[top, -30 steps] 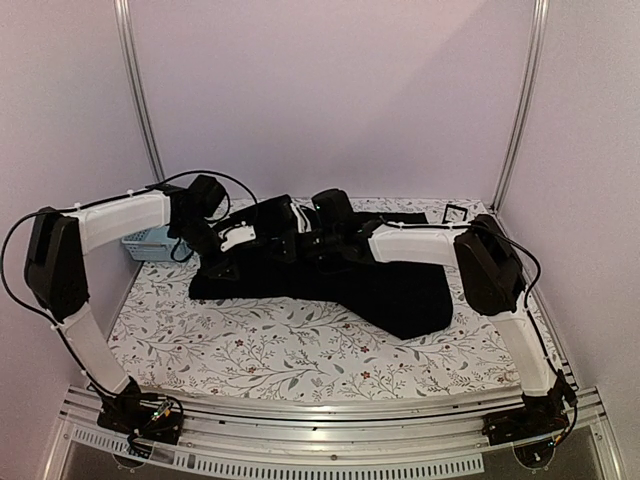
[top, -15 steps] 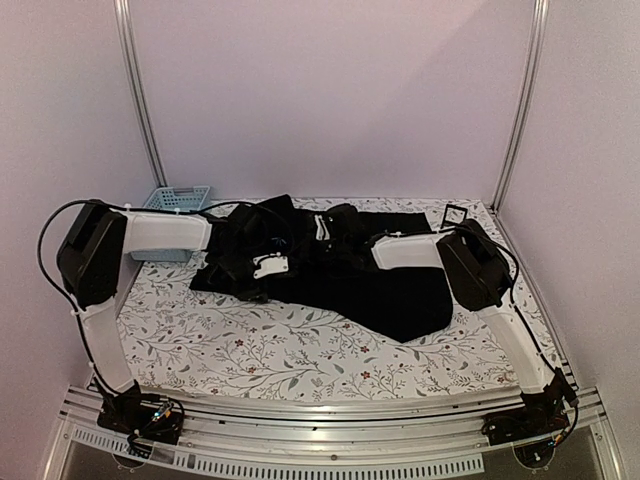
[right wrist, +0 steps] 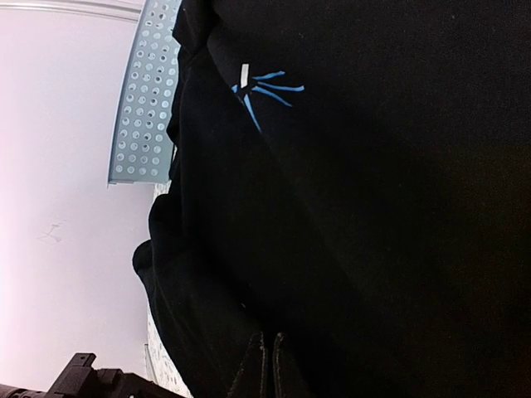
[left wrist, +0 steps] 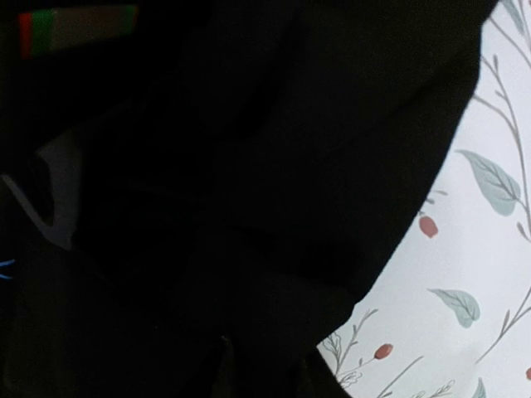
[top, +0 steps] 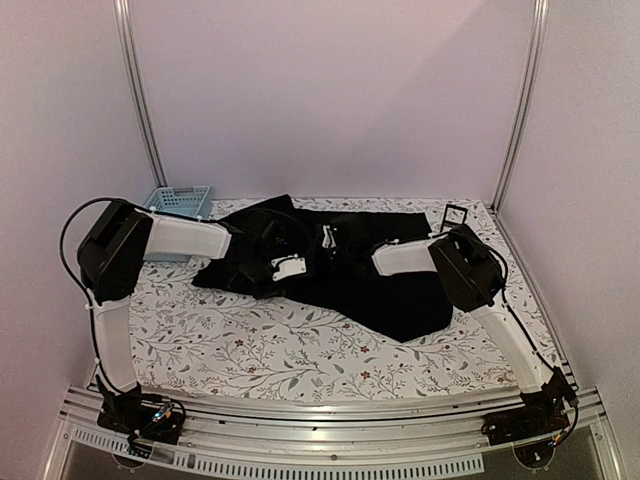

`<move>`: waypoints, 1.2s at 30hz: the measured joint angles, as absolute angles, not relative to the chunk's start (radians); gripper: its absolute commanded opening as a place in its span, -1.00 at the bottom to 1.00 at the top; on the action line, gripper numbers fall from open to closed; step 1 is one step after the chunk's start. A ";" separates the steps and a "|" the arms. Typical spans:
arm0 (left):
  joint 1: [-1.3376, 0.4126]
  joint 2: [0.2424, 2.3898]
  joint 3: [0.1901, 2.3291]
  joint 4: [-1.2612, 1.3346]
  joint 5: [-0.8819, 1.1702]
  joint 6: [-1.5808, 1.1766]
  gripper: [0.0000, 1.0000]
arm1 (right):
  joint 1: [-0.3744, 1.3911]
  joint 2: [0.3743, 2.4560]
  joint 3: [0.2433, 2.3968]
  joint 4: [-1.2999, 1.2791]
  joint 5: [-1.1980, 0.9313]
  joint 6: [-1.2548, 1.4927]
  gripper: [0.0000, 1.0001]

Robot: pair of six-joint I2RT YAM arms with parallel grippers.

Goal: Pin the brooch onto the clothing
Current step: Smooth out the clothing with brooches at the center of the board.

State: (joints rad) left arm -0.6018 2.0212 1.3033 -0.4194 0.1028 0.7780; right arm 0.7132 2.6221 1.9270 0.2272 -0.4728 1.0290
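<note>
Clothing lies crumpled on the floral table toward 12 o'clock. The right wrist view shows its blue emblem, at 12 o'clock from the clenched right gripper. The left gripper is lost against dark fabric, so I cannot tell its state.

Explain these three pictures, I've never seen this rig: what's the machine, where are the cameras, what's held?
Two robot arms, the left arm and right arm, stand at the near edge of a table. The wide picture is from above and behind; the others are from each wrist. On the table lies a black shirt, with a blue basket and a small stand behind it. The right hand is shut over the shirt, its blue emblem in view. The left hand is too dark to read. No brooch shows.
</note>
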 measured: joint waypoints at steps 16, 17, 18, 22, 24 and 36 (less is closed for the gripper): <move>-0.591 1.953 1.415 -0.646 0.188 0.759 -1.00 | 0.719 2.591 1.889 0.188 -0.455 0.936 -1.00; -0.586 1.946 1.425 -0.672 0.201 0.765 -1.00 | 0.720 2.580 1.877 0.184 -0.455 0.926 -1.00; -0.582 1.940 1.428 -0.691 0.210 0.772 -1.00 | 0.722 2.570 1.867 0.181 -0.457 0.915 -0.99; -0.565 1.903 1.430 -0.792 0.247 0.812 -0.92 | 0.733 2.533 1.855 0.178 -0.488 0.869 -0.76; -0.559 1.887 1.429 -0.857 0.267 0.833 -0.86 | 0.738 2.516 1.854 0.170 -0.491 0.842 -0.60; -0.569 1.850 1.307 -0.958 0.277 0.846 -0.26 | 0.739 2.280 1.660 -0.051 -0.387 0.670 -0.23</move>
